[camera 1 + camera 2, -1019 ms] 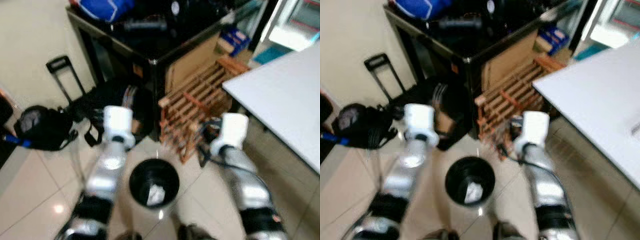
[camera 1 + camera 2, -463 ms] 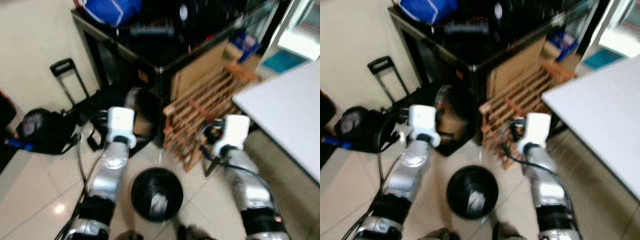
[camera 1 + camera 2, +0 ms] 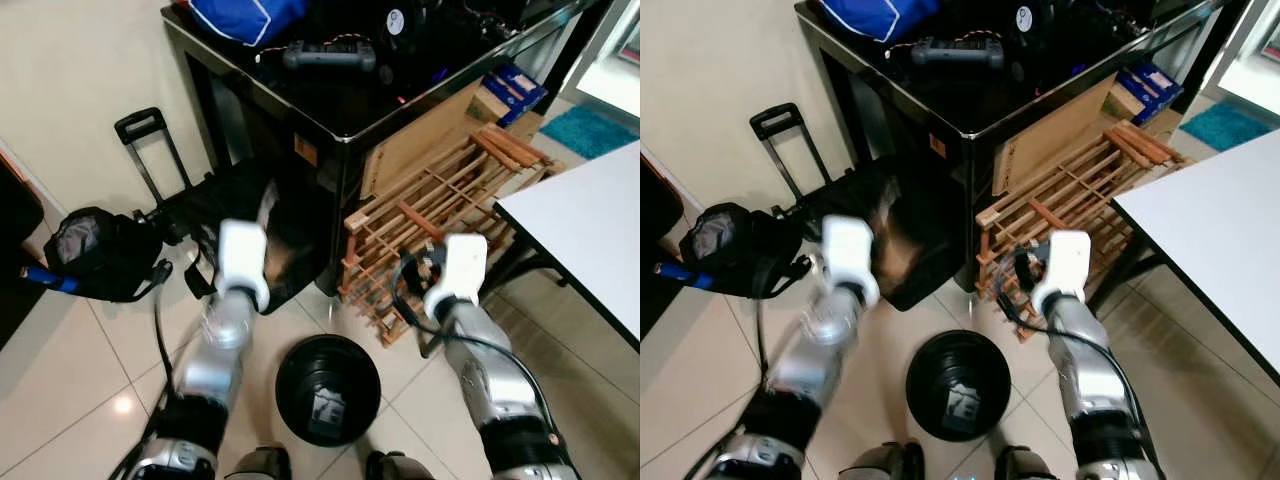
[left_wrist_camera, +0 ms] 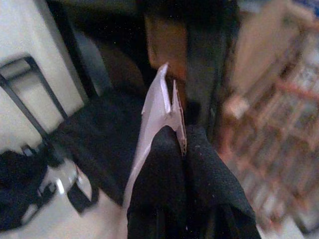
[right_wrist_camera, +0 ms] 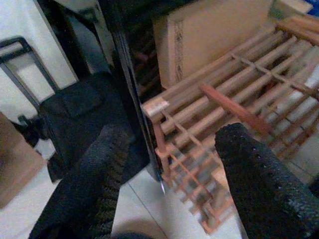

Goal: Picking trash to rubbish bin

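Left eye view shows the black rubbish bin at 6 o'clock, between both arms. Left hand pinches a pale paper scrap at 10 o'clock. Right hand, spread wide, faces the wooden rack at 1 o'clock.

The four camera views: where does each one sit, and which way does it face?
Left and right eye views: head, looking down at the black bin; both arms show.
Left wrist view: along the left tool, shut on a white scrap.
Right wrist view: along the open right tool, facing the wooden rack.
Shared: rack and black table.
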Available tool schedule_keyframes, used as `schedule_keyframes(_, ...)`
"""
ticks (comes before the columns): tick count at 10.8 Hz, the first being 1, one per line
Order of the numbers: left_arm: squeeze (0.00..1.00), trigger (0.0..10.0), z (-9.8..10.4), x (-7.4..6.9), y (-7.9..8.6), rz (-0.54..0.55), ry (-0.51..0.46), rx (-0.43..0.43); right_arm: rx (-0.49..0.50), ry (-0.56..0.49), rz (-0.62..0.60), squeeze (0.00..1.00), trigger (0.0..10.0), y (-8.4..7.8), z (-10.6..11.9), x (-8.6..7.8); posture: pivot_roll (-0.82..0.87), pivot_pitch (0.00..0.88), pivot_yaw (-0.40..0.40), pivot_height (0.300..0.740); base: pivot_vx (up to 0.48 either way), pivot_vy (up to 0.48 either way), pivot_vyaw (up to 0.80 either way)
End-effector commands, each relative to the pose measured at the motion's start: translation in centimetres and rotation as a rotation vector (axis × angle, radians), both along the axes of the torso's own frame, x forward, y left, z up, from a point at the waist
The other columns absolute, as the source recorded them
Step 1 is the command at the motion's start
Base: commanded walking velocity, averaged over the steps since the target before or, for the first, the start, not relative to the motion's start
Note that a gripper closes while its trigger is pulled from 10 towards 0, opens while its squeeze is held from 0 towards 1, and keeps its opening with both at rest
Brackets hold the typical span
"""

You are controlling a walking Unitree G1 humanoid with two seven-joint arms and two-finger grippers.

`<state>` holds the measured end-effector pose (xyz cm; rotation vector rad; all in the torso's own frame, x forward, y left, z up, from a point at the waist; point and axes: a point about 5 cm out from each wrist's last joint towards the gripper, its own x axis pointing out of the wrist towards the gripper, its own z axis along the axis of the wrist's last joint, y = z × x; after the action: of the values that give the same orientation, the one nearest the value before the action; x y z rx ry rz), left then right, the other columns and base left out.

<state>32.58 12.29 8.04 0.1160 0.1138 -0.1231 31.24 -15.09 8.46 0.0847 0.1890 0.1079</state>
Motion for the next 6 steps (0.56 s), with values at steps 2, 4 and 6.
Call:
schedule_keyframes(2,0.00,10.0,-3.0,-1.0,-0.8,-0.112,0.107,0.111,-0.039,0.115,0.121,0.00,10.0,0.0,-2.4,-1.6,-0.06,0.210,-0.005,0.740,0.000,0.000,0.00)
schedule_keyframes(4,0.00,10.0,-7.1,-3.2,-2.6,-0.164,0.291,0.092,-0.068,0.218,0.360,0.00,10.0,1.6,-3.9,-4.6,-0.08,0.255,-0.030,0.740,0.000,0.000,0.00)
schedule_keyframes(6,0.00,10.0,-8.3,-3.9,-2.8,-0.164,0.344,0.089,-0.052,0.228,0.455,0.00,10.0,2.6,-3.6,-5.7,-0.09,0.275,-0.038,0.740,0.000,0.000,0.00)
